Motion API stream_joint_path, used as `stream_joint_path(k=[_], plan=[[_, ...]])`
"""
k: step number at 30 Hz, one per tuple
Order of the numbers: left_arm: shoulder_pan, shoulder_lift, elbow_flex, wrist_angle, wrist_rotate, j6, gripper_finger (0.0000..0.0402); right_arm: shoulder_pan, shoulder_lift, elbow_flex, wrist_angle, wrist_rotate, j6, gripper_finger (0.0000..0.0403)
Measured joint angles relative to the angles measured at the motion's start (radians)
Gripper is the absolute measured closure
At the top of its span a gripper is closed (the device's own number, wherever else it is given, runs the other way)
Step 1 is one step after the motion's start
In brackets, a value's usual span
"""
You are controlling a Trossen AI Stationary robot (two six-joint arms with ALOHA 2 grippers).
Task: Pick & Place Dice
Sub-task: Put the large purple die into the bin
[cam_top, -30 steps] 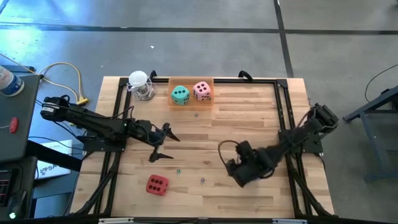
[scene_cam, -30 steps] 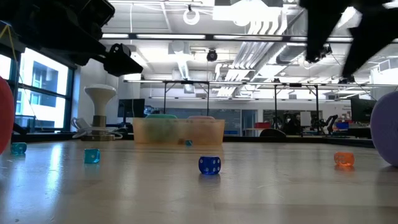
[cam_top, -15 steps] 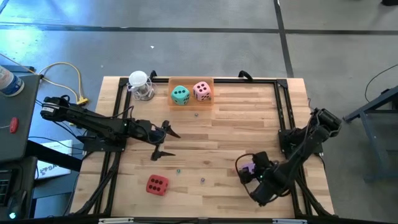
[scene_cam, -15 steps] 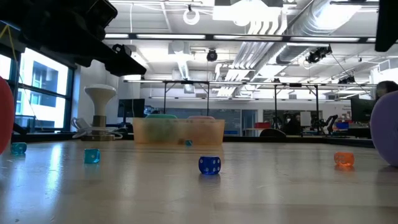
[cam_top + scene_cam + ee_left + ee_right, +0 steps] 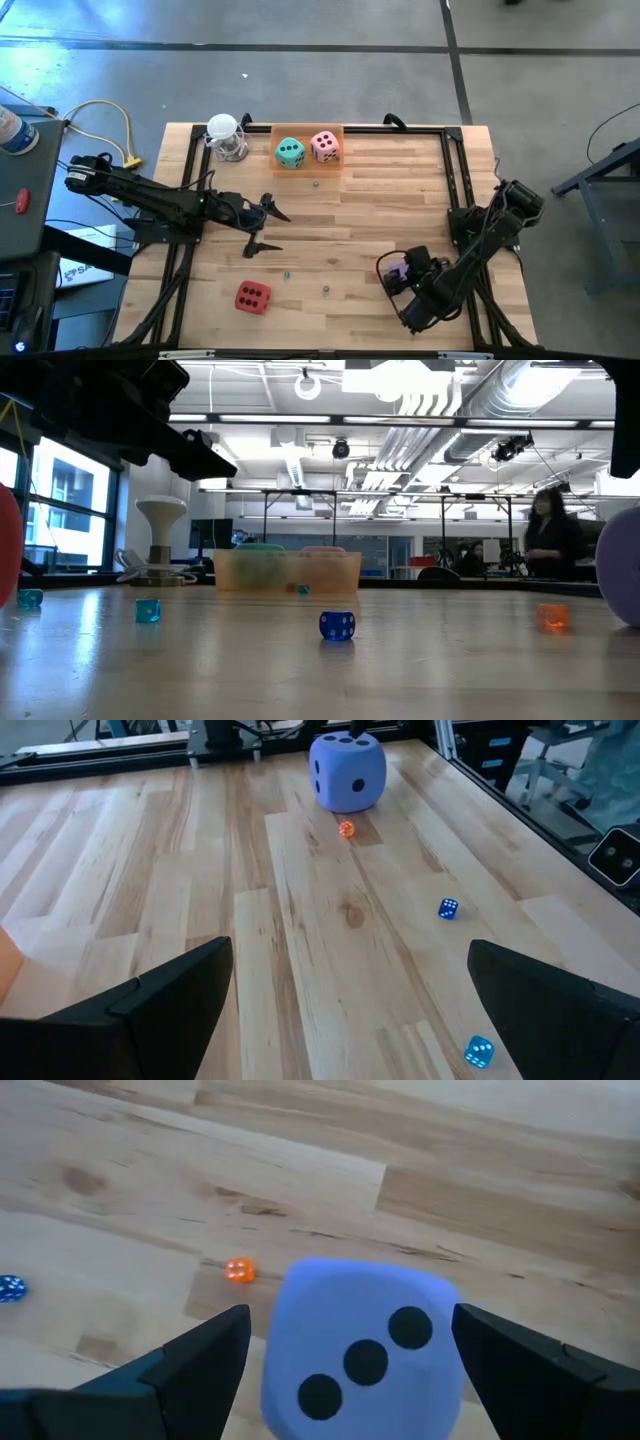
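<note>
The purple die [image 5: 399, 270] rests on the wood at the near right, also seen in the left wrist view [image 5: 346, 772]. My right gripper [image 5: 350, 1315] hovers open above it, one finger on either side, touching nothing. The teal die [image 5: 290, 152] and pink die [image 5: 324, 146] sit in the orange tray [image 5: 308, 129] at the far edge. Near the front left lies the red die [image 5: 252, 297]. My left gripper [image 5: 267, 230] waits open at mid-left, above the table.
A white-topped clear object [image 5: 226, 138] stands left of the tray. Tiny dice lie scattered on the wood: a blue one [image 5: 337, 625], an orange one [image 5: 239, 1269] beside the purple die, pale blue ones [image 5: 147, 610]. A person [image 5: 548, 540] stands in the room beyond.
My right gripper has swung from the table's middle toward the right and near edges and has turned about its wrist; it now stands over the purple die, which has not moved. A person has walked into the room behind.
</note>
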Motion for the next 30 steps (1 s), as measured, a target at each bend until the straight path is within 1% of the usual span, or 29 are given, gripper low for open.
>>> stream_joint_path(k=[6,9,14,22,30], plan=[[0.0,0.0,0.0,0.0,0.0,-0.003,0.0006,0.009,0.001,0.0,-0.006,-0.041,0.024,0.0065],[0.0,0.0,0.0,0.001,0.0,-0.002,0.0006,0.011,0.017,0.0,-0.005,-0.025,0.03,0.0065],[0.0,0.0,0.0,0.012,0.0,0.0,0.0006,0.016,0.039,0.001,-0.007,-0.048,0.046,0.0065],[0.0,0.0,0.0,0.015,0.0,-0.003,0.0006,0.017,0.079,0.003,0.0,-0.029,0.049,0.0065],[0.0,0.0,0.0,0.014,0.001,-0.008,0.0006,0.016,0.084,0.001,0.064,0.019,0.014,0.0065]])
